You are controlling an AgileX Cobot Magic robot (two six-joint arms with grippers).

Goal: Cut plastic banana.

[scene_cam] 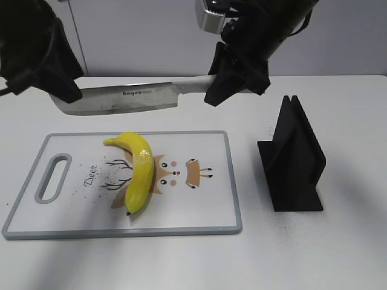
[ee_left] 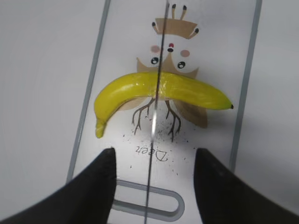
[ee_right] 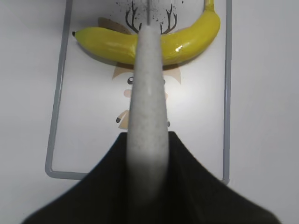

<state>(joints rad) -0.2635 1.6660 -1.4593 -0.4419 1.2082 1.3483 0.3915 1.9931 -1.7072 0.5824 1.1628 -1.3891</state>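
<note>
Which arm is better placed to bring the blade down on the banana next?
Right. Its gripper holds the grey handle of the steel kitchen knife, blade above the glossy yellow plastic banana. The left gripper is open, holding nothing.

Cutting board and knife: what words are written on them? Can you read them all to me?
"Deer": on the cutting board, in curly script beside the handle slot, next to the deer drawing.
Brand mark on the knife blade: too small and blurred to read for sure.
Plastic banana and black stand: no writing visible.
</note>
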